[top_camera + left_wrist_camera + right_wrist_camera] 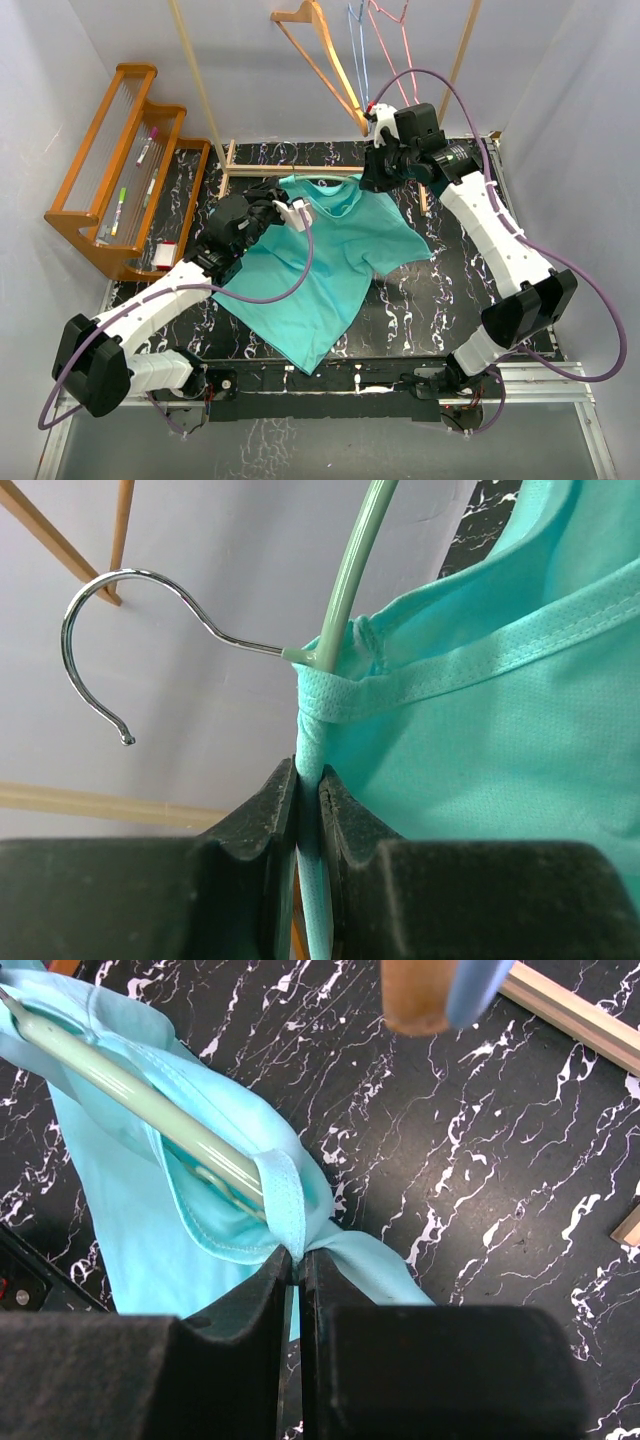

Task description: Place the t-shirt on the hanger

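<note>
Teal t-shirt [330, 270] between both outstretched arms [170, 295]

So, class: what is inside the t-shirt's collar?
A pale green arm of the hanger runs inside the t-shirt collar, and its metal hook sticks out. The rest of the hanger is hidden by cloth.

The t-shirt [320, 280] is held up over the middle of the worktop [440, 300], collar far, hem toward the near edge. The hanger [352, 575] sits inside the collar. The left gripper [297, 213] is at the collar's left side, the right gripper [368, 183] at its right, both touching cloth. A rack [110, 170] stands far left, and spare hangers [320, 50] hang beyond the far edge.
</note>
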Available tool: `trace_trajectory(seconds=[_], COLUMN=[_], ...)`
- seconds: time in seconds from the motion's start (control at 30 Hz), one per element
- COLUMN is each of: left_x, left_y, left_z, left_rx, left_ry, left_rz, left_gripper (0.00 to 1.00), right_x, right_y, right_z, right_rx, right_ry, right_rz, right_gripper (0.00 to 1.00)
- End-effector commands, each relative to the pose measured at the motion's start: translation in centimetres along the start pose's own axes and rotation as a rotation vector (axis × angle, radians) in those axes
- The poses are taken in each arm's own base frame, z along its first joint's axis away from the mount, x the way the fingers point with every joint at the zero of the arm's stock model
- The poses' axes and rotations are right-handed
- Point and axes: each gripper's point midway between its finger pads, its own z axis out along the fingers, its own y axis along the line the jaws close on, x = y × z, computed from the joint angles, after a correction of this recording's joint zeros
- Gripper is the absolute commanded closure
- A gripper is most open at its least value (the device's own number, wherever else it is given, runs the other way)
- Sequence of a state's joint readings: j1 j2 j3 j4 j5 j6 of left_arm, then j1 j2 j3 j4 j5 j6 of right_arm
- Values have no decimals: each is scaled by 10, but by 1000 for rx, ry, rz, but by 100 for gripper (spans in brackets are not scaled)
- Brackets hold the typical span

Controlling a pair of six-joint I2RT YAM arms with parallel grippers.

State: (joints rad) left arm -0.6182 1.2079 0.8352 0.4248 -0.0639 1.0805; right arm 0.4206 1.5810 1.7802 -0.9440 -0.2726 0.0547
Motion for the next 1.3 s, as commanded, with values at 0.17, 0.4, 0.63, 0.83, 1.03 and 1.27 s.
trace_trajectory(seconds=[0.17, 0.4, 0.63, 0.83, 1.03, 1.27], left_x=[-40, -60, -87, -103, -90, -73], left_y=[17, 26, 69, 84, 72, 72], left_z=[-16, -14, -3, -8, -7, 4], left_rx=[-25, -11, -48, -47, -49, -99], left_ry=[-187, -265, -299, -344, -309, -235], left_rz=[103, 141, 46, -6, 44, 89], left_gripper=[100, 100, 100, 100, 100, 100], right_x=[-40, -43, -54, -45, -64, -71], right_y=[14, 25, 38, 44, 55, 59], right_z=[-8, -6, -16, -13, -43, -61], right_rx=[-36, -81, -130, -159, -171, -161], right_ry=[-91, -76, -94, -73, -172, -190], right_rz=[-41, -71, -121, -148, -175, -172], right_gripper=[92, 92, 92, 92, 92, 92])
